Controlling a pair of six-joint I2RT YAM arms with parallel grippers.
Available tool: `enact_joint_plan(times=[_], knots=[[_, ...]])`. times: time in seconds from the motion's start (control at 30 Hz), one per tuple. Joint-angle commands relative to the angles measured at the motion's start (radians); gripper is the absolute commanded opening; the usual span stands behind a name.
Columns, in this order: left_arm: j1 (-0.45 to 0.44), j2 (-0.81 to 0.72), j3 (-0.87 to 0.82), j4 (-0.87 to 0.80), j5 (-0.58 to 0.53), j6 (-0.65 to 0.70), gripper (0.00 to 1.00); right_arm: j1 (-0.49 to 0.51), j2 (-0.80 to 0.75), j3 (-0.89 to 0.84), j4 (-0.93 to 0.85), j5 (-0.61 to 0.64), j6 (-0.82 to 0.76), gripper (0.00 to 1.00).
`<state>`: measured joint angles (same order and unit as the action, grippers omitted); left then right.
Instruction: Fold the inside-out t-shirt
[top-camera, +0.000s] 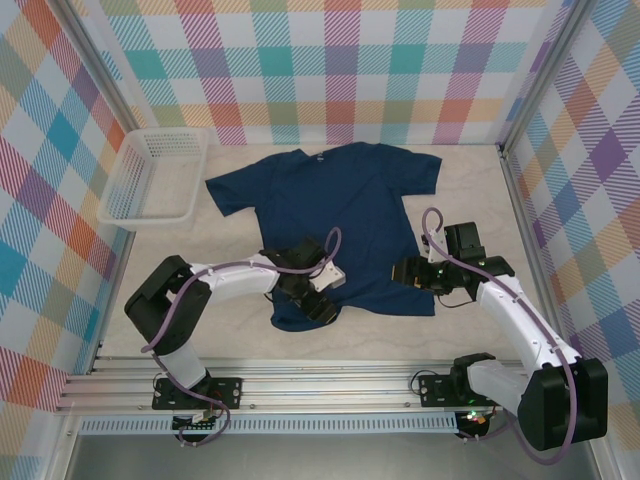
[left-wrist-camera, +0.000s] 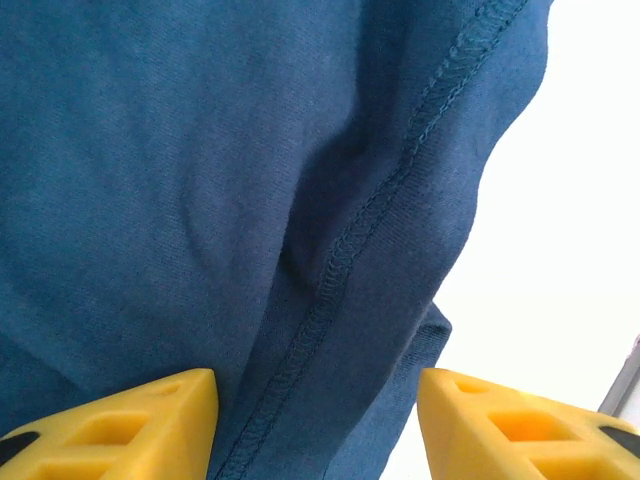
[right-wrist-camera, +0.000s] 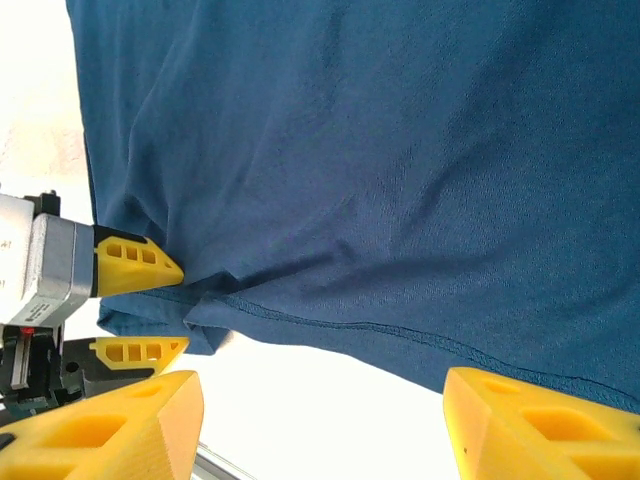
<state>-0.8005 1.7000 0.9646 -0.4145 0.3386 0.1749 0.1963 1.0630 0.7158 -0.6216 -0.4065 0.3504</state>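
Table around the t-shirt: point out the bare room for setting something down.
Free: the table between the t-shirt and the right wall; the patch left of the shirt, nearer than the basket; the strip between its hem and the rail, between the arms. Crowded: the hem, where the left gripper and right gripper sit.

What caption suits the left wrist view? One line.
Open left tool straddling a stitched seam of the navy t-shirt, pale table alongside.
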Motion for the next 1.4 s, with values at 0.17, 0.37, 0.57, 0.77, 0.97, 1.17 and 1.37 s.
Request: enact_joint_plan(times=[0.17,0.37,0.57,0.77,0.97,1.17,1.37], knots=[[-0.054,0.017,0.018,0.013,-0.115,0.027,0.57,0.005,-0.018,-0.012,0.005,-0.027,-0.013,0.65],[-0.065,0.045,0.048,0.009,-0.174,0.032,0.54,0.006,-0.026,-0.012,0.003,-0.029,-0.013,0.65],[-0.066,0.052,0.068,0.035,-0.184,0.023,0.38,0.006,-0.029,-0.015,-0.001,-0.027,-0.014,0.65],[-0.065,0.033,0.074,0.051,-0.171,0.016,0.09,0.006,-0.035,-0.010,-0.003,-0.027,-0.013,0.65],[-0.047,-0.083,0.044,0.077,-0.105,-0.029,0.00,0.006,-0.053,-0.008,-0.014,-0.036,-0.012,0.65],[-0.018,-0.152,-0.010,0.104,-0.074,-0.075,0.00,0.049,-0.072,-0.036,0.033,-0.082,-0.008,0.65],[0.007,-0.195,-0.030,0.112,-0.041,-0.106,0.00,0.244,-0.060,-0.103,0.243,-0.055,0.027,0.65]])
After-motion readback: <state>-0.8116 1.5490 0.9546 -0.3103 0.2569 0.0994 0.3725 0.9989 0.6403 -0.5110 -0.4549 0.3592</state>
